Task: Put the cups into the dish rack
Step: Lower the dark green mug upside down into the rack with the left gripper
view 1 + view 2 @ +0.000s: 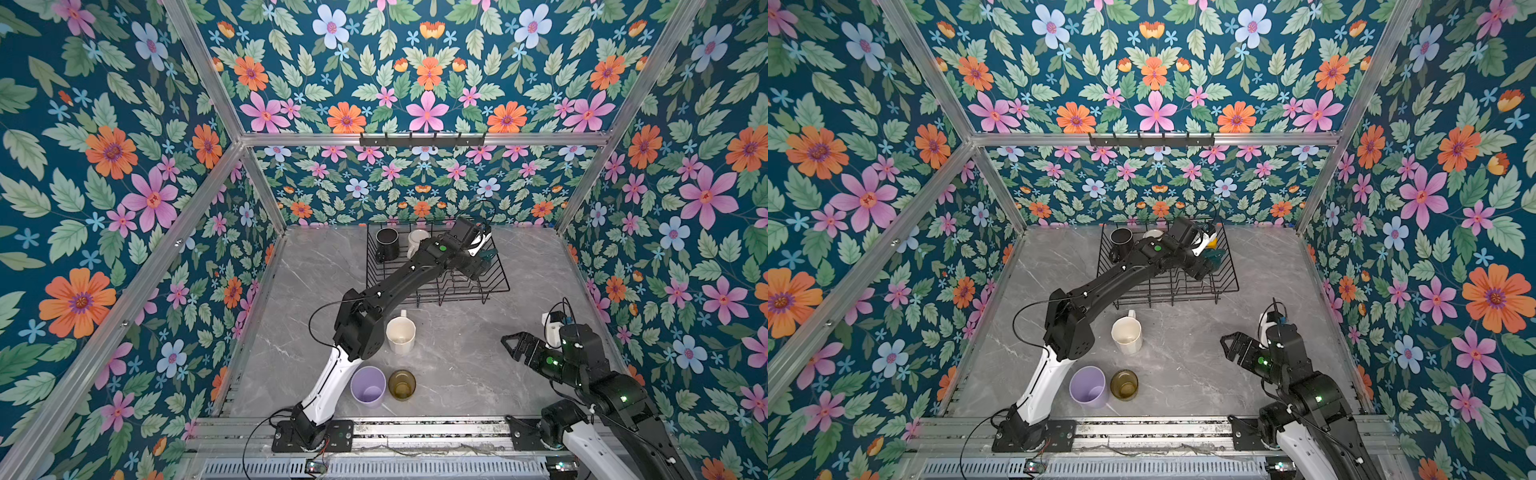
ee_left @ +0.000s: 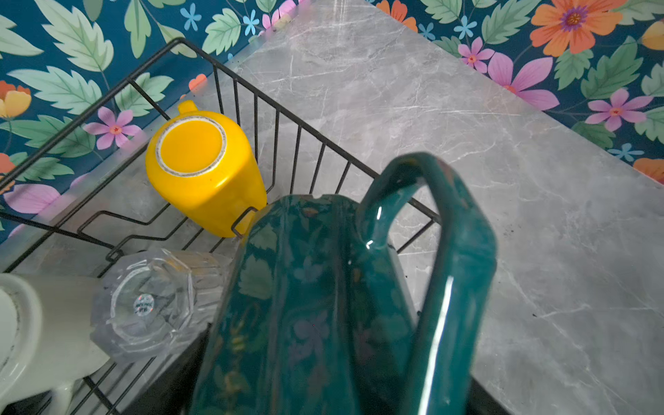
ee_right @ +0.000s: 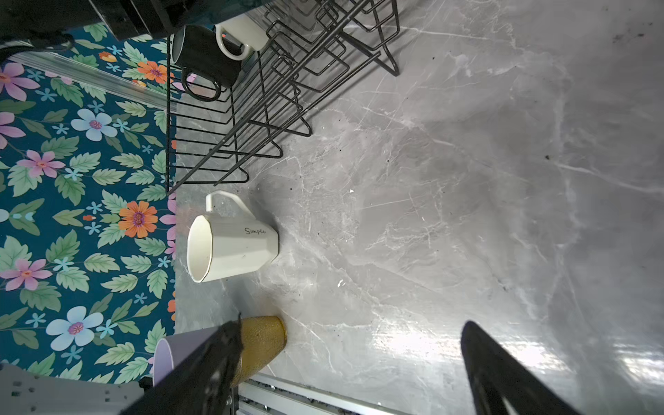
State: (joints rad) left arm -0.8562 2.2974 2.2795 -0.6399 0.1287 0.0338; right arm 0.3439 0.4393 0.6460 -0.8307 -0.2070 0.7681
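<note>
Over the grey marble table (image 1: 478,353), walled in floral paper, we see the rack (image 1: 500,286) at upper centre in both top views. Our left gripper (image 1: 482,259) clamps the green mug (image 2: 323,287) above the rack's right end. Our right gripper (image 1: 510,347), lower right, gapes empty. The white mug (image 1: 401,336), tumbler (image 1: 368,386) and amber glass (image 1: 402,385) stand outside the rack, lower centre.

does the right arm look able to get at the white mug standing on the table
Probably yes. The right gripper is open and faces the white mug across the table; nothing stands between them. The left arm's elbow is close on the mug's other side, not in the path.
</note>
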